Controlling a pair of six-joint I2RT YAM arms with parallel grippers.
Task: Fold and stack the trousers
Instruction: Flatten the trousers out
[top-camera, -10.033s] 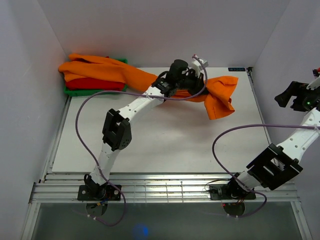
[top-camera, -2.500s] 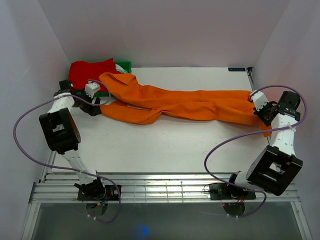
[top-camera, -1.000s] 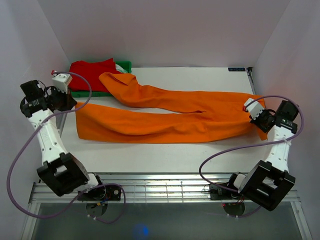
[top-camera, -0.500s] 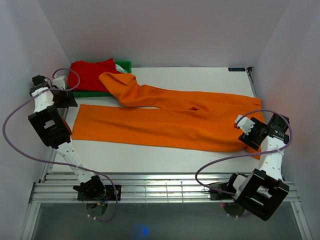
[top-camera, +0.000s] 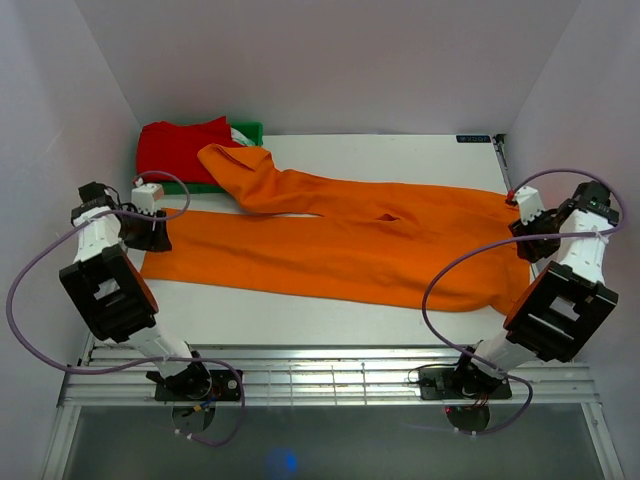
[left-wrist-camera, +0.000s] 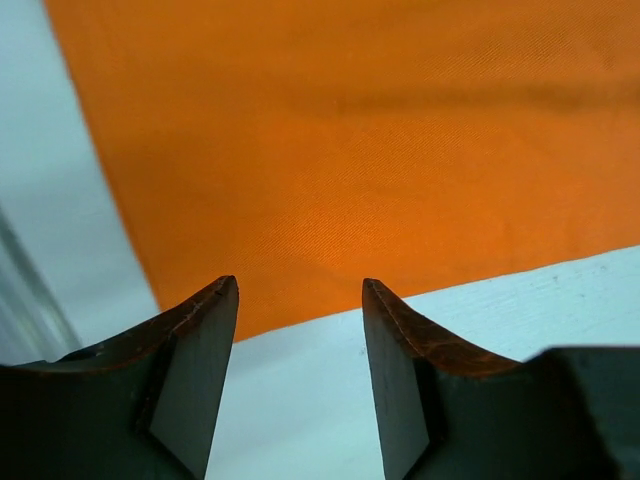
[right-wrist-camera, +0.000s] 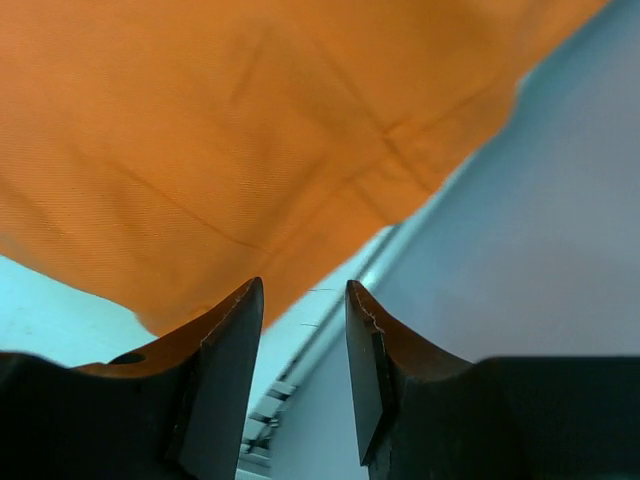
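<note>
The orange trousers (top-camera: 340, 245) lie spread flat across the white table, waist to the right and legs to the left. The far leg's cuff (top-camera: 228, 160) rests up against the green bin. My left gripper (top-camera: 160, 232) hovers at the near leg's cuff, open and holding nothing. In the left wrist view the trousers (left-wrist-camera: 350, 150) fill the top, and bare table shows between the fingers of the left gripper (left-wrist-camera: 300, 290). My right gripper (top-camera: 520, 235) sits at the waist end, open with a narrower gap. In the right wrist view the trousers (right-wrist-camera: 200, 150) lie beyond the empty right gripper (right-wrist-camera: 305, 290).
A red garment (top-camera: 180, 145) lies on the green bin (top-camera: 250, 130) at the back left corner. White walls close in on three sides. A metal rail frame (top-camera: 320, 375) runs along the near edge. The table's right edge (top-camera: 505, 165) is beside my right gripper.
Both grippers have let go of the trousers, which now lie flat. The left arm came nearer to the cuff; the right gripper came down beside the table's right edge.
</note>
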